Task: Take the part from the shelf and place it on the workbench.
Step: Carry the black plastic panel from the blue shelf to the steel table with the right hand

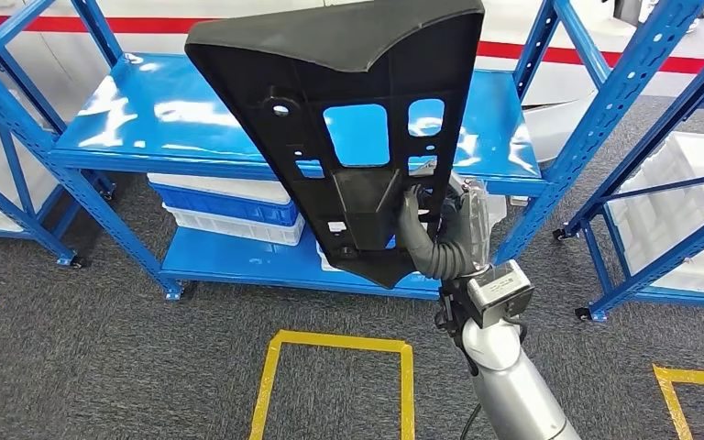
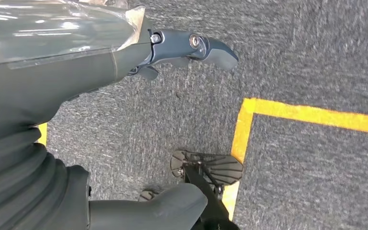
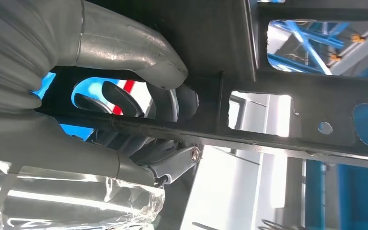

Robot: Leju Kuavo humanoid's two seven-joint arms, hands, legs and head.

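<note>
1. The right hand (image 1: 431, 234) grips the part (image 1: 357, 119), a large black panel with cut-outs, by its narrow lower end; in the right wrist view the fingers (image 3: 124, 98) wrap one side of a rib and the thumb (image 3: 139, 48) presses the other.
2. The part is held up in the air in front of the blue shelf (image 1: 147, 119), wide end uppermost, clear of the deck.
3. The left hand (image 2: 172, 52) hangs over the carpet (image 2: 316, 48), fingers apart, holding nothing.
4. The step in hand looks like carrying the part to the workbench, which is nowhere to be seen here.
5. To do it well, the grip should stay firm: the top-heavy panel could swing or twist about the hand.
6. Any turn should keep the wide end away from the shelf uprights (image 1: 605, 101).
</note>
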